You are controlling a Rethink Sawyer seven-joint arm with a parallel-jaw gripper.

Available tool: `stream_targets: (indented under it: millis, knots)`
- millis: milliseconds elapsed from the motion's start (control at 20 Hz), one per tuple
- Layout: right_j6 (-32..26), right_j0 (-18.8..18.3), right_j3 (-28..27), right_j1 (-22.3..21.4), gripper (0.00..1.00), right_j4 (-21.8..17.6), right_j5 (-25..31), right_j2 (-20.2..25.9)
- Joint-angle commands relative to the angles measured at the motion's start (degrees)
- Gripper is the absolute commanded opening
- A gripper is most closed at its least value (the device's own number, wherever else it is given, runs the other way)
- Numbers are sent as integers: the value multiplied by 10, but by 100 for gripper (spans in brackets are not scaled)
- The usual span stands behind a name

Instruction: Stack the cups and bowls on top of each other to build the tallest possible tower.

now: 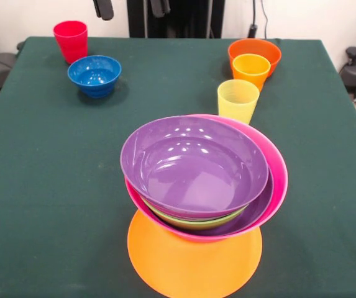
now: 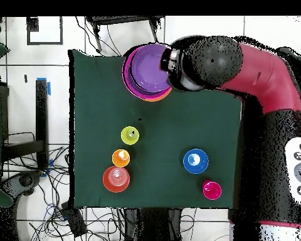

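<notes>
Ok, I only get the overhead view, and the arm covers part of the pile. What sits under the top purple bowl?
Observer: A lime bowl sits under the top purple bowl, then a second purple bowl, then the pink bowl.
Operator: And the base?
Observer: The orange plate. It sticks out below the pink bowl on the front camera's side.
Operator: Are they nested evenly?
Observer: No. The pink rim shows wide on the picture's right and hardly at all on the left.
</notes>
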Motion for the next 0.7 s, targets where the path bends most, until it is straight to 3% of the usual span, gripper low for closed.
stream_targets:
  millis: [50, 400, 700]
  knots:
    - [112, 32, 130, -1, 100, -21, -51, -47]
    - [120, 43, 187, -8, 100, -7, -88, -67]
    - [95, 37, 255, -23, 100, 6, -127, -57]
